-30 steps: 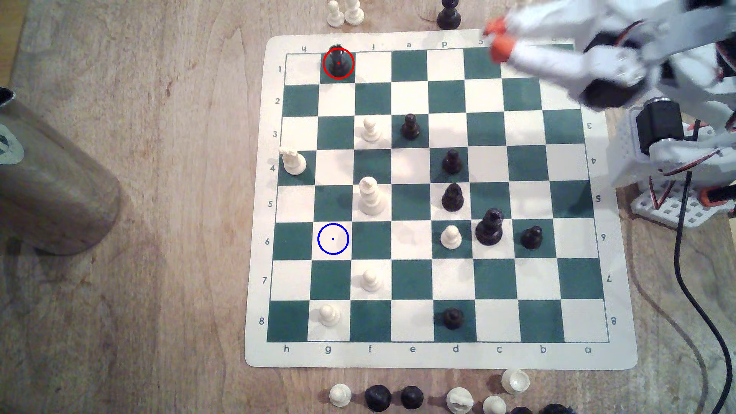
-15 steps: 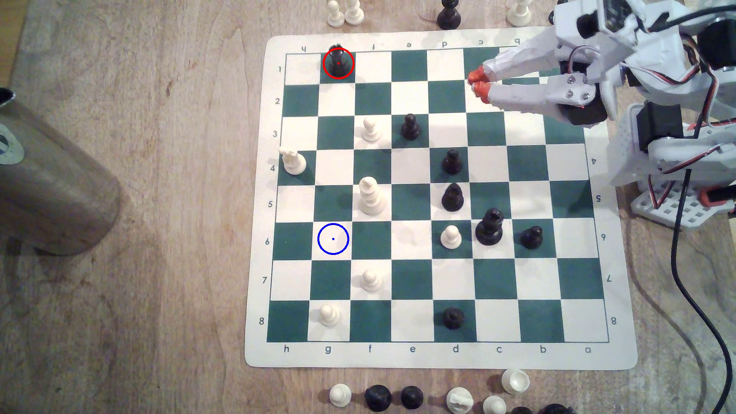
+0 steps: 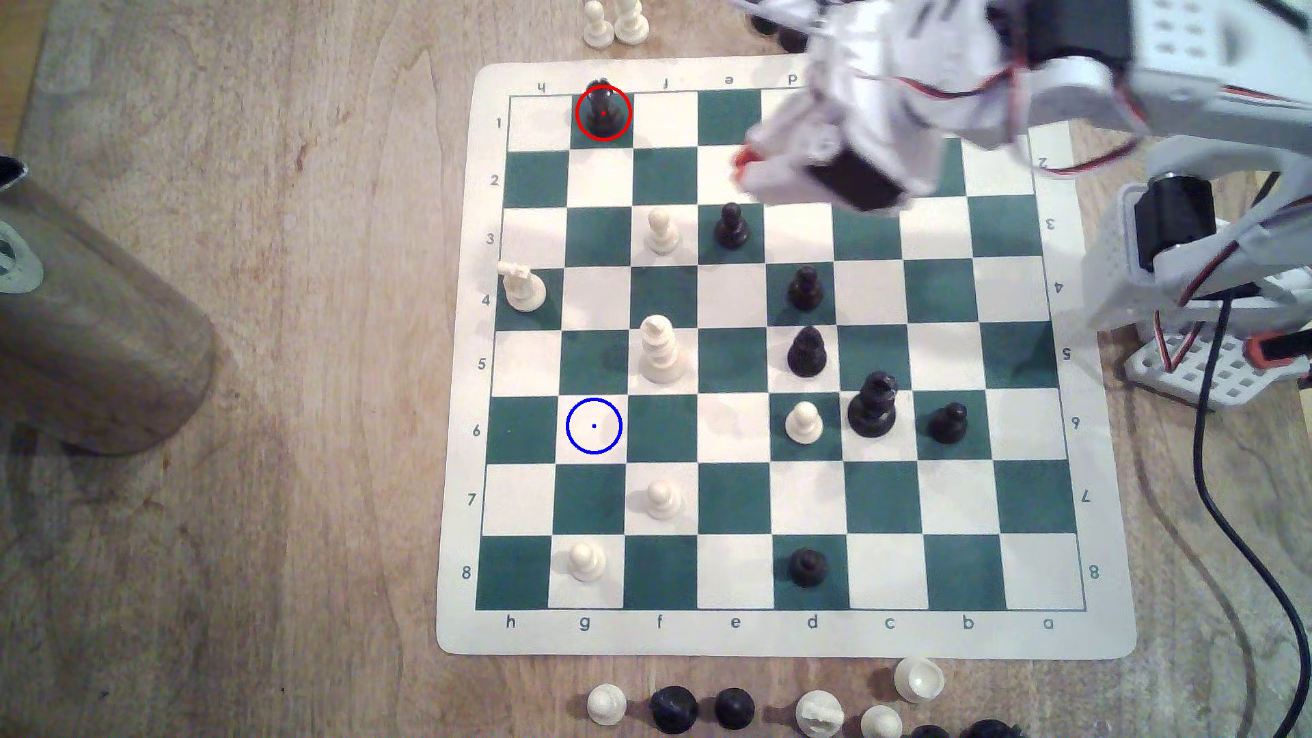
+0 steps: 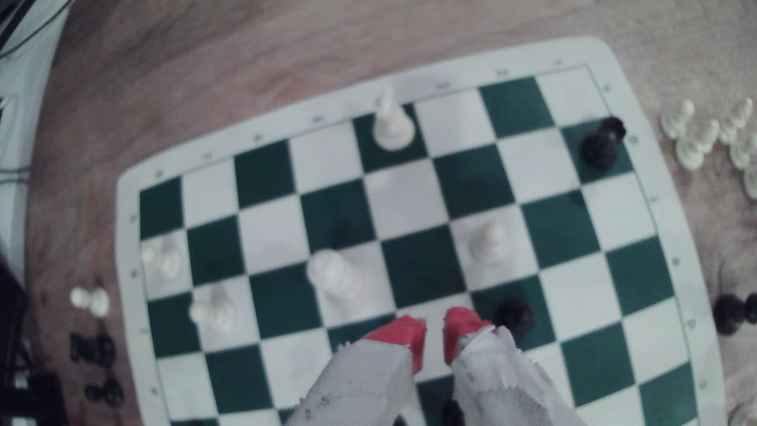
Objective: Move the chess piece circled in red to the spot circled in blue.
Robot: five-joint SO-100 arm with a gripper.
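Exterior view: board (image 3: 1107, 497) lies on a wooden desk (image 3: 284, 355). Piece (image 3: 603, 106), black and ringed in red, stands on a green square at the board's 11 o'clock corner region, in row 1. Spot (image 3: 594, 426), a cream square with a blue ring, sits at about 8 o'clock on the board, in the same column as the piece and well apart from it. The arm (image 3: 1065, 92) reaches in from 2 o'clock; the gripper (image 3: 742, 167), blurred, hangs over row 2 near 12 o'clock, well apart from the piece. A black pawn (image 3: 731, 226) stands just below the red tips.

Wrist view: the fingers (image 4: 403, 336) are red-tipped and parted by a narrow gap, grasping nothing. The piece (image 4: 602, 141) stands on a green corner-area square, far from the tips. A black pawn (image 4: 515, 315) stands just beside one tip. A tall white piece (image 4: 336, 276) stands near the other.
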